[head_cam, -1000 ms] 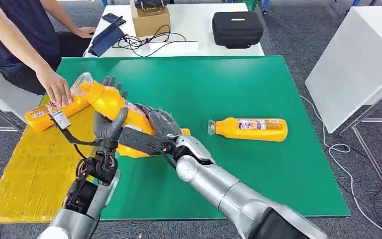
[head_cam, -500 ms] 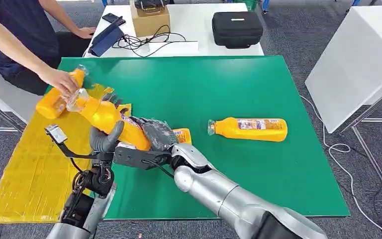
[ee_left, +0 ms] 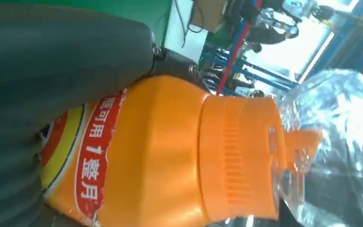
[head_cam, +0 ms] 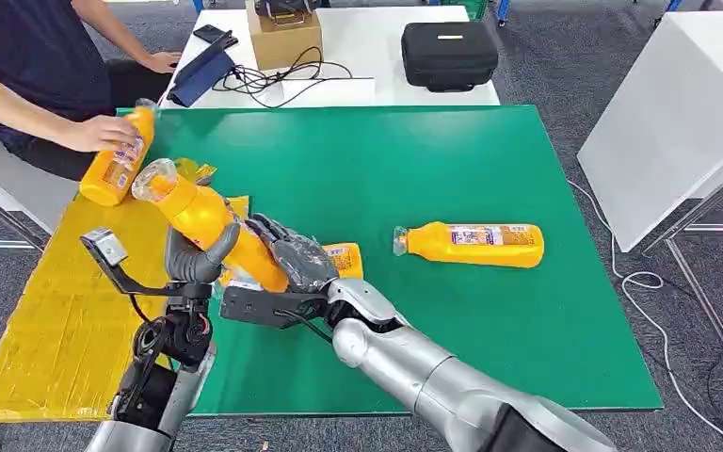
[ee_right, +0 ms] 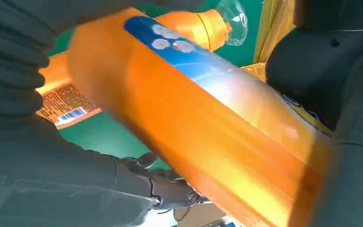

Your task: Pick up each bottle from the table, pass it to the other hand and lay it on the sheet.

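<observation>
An orange bottle (head_cam: pixel 200 218) with a clear cap is up in the air, tilted, over the right edge of the yellow sheet (head_cam: pixel 52 320). My left hand (head_cam: pixel 198 256) grips its middle, thumb wrapped across it. My right hand (head_cam: pixel 290 256) holds its lower end from the other side. Up close, the left wrist view has the bottle's neck (ee_left: pixel 170 156) under my left hand's thumb (ee_left: pixel 52 71). The right wrist view has its body (ee_right: pixel 194 118) beside my right hand (ee_right: pixel 19 118). Another bottle (head_cam: pixel 471 245) lies on the green table (head_cam: pixel 386 160), and one more (head_cam: pixel 344 256) lies half hidden behind my right hand.
A person at the far left has a hand on another orange bottle (head_cam: pixel 115 162) lying aslant at the sheet's far corner. Behind the green table stands a white table with a black case (head_cam: pixel 449 55), a cardboard box (head_cam: pixel 284 38) and cables. A white board (head_cam: pixel 678 122) stands at the right.
Both my hands have held the bottle nearly still. The person has turned a lying bottle at the sheet's far corner.
</observation>
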Robot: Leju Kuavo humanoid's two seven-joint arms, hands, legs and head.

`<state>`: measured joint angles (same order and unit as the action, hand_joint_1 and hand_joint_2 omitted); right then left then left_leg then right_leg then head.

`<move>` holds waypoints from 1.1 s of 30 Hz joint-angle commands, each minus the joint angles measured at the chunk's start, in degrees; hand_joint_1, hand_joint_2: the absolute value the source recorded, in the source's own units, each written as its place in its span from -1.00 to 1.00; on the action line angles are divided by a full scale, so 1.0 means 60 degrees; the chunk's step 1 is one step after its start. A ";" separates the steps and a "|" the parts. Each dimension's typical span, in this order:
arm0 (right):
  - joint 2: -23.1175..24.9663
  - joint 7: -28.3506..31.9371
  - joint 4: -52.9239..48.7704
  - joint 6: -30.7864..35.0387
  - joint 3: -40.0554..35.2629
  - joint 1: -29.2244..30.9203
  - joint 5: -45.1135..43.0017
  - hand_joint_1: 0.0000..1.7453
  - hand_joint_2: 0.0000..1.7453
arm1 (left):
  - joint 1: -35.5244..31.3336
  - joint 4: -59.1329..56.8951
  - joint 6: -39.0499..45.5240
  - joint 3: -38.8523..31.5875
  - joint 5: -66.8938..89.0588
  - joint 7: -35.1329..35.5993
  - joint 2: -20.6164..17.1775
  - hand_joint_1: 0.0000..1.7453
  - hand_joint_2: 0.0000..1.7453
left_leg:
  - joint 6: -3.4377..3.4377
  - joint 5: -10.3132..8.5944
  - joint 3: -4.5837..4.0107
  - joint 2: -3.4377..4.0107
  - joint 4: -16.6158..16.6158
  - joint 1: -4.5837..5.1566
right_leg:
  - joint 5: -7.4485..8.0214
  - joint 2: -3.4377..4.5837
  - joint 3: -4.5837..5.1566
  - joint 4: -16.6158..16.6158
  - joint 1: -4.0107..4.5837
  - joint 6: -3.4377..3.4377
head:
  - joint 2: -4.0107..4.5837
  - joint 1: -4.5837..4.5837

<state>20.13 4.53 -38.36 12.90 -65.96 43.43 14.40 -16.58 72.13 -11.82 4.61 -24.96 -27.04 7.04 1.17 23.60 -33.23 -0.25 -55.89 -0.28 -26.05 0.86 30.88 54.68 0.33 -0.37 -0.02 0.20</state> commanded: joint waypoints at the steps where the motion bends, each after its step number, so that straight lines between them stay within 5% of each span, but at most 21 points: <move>1: -0.0022 0.0205 0.0356 -0.0245 -0.0315 -0.0164 0.0048 -1.00 -1.00 | -0.1062 -0.0275 0.0148 -0.0305 0.0115 -0.0028 0.0188 1.00 1.00 | -0.0005 0.0011 0.0020 -0.0038 -0.0006 -0.0011 | -0.0018 -0.0050 -0.0041 -0.0007 0.0011 -0.0011 | 0.0000 0.0004; 4: -0.0022 0.0205 0.0356 -0.0245 -0.0315 -0.0164 0.0048 -1.00 -1.00 | -0.1062 -0.0275 0.0148 -0.0305 0.0115 -0.0028 0.0188 1.00 1.00 | -0.0003 0.0005 0.0010 -0.0027 -0.0001 -0.0009 | -0.0009 -0.0035 -0.0025 -0.0009 0.0009 -0.0008 | 0.0000 0.0000; 15: -0.0260 0.0984 -0.0394 -0.0986 0.2744 -0.0924 0.2176 -1.00 -1.00 | -0.2024 -0.1920 0.6152 -0.1243 0.6159 -0.2025 -0.0695 1.00 1.00 | -0.0008 0.0002 0.0024 -0.0012 0.0011 -0.0005 | -0.0007 -0.0018 -0.0033 -0.0010 0.0006 -0.0005 | 0.0000 0.0007; 17: -0.0137 0.1151 -0.0287 -0.1200 0.2831 -0.1028 0.2435 -1.00 -1.00 | -0.2386 -0.2787 0.8637 -0.2275 0.9584 -0.2160 -0.0606 1.00 1.00 | -0.0013 0.0010 0.0045 -0.0044 0.0007 -0.0013 | -0.0023 -0.0058 -0.0065 -0.0010 0.0013 -0.0009 | 0.0000 0.0004; 21: -0.0022 0.1285 -0.0252 -0.1257 0.2769 -0.1094 0.2597 -1.00 -1.00 | -0.2125 -0.1713 0.8637 -0.4898 1.4668 -0.2160 0.0283 1.00 1.00 | -0.0014 0.0026 0.0067 0.0000 -0.0001 -0.0025 | -0.0016 -0.0010 -0.0078 -0.0013 0.0027 -0.0020 | 0.0000 0.0000; 26: -0.0281 0.1405 -0.0904 -0.1318 0.2900 -0.1165 0.2568 -1.00 -1.00 | -0.2233 -0.2302 0.8637 -0.6209 1.7296 -0.2160 0.0123 1.00 1.00 | -0.0009 0.0011 0.0029 0.0001 0.0003 -0.0012 | -0.0013 -0.0017 -0.0039 -0.0003 0.0012 -0.0015 | 0.0000 0.0007; 33: -0.0654 0.1437 -0.2026 -0.1503 0.2803 -0.1422 0.2557 -1.00 -1.00 | -0.2161 -0.3405 0.8637 -0.5111 1.8813 -0.0214 -0.0751 1.00 1.00 | -0.0012 -0.0001 0.0021 -0.0024 0.0008 -0.0010 | -0.0011 -0.0040 -0.0031 -0.0006 0.0011 -0.0009 | 0.0000 0.0004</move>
<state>19.87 12.98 -44.70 4.96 -49.44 34.75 29.86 -26.66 61.83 39.21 -25.29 83.65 -34.19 5.70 1.11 23.56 -33.26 -0.28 -55.88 -0.34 -26.05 0.79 30.90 54.71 0.39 -0.37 -0.02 0.22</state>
